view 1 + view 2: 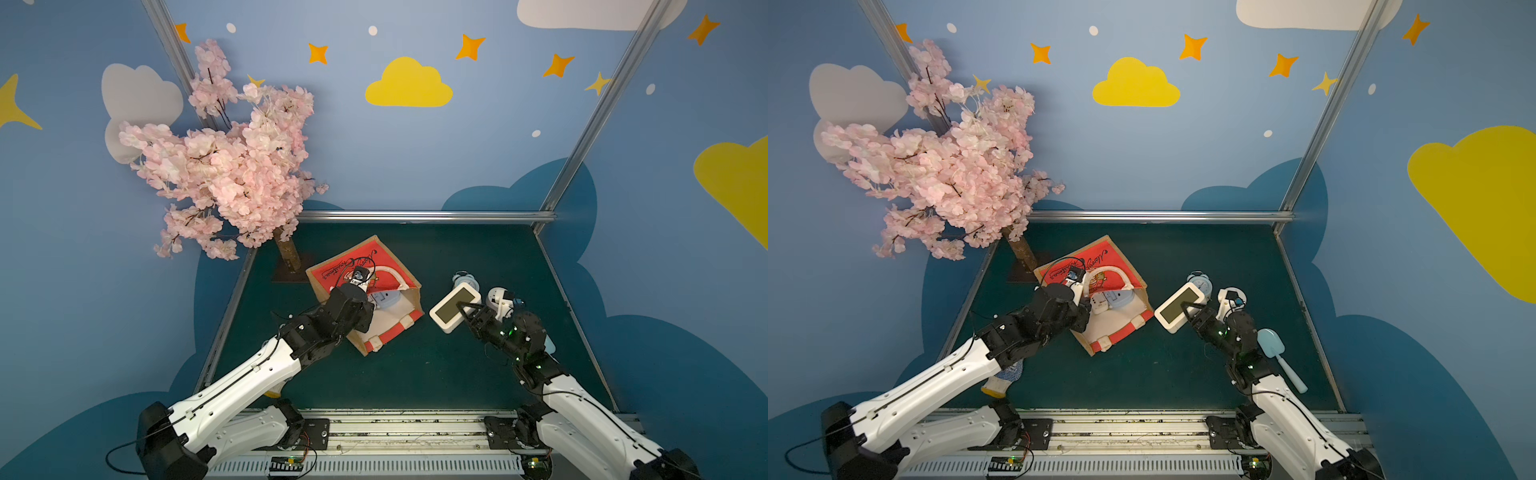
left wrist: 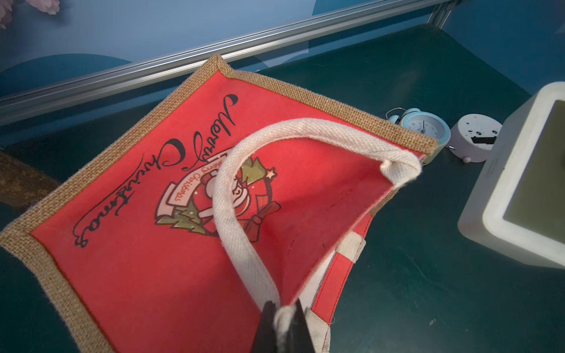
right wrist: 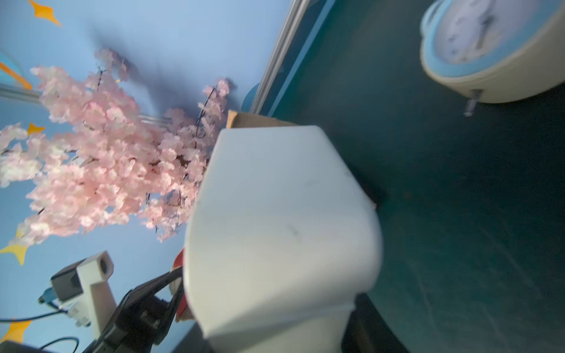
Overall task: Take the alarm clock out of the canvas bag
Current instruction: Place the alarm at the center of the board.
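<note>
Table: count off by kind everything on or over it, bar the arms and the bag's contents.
Clocks: 3 (white digital clock, blue bell clock, round white clock)
Canvas bag: 1
Blue scoop: 1
Dotted glove: 1
Blossom tree: 1
Total: 7
</note>
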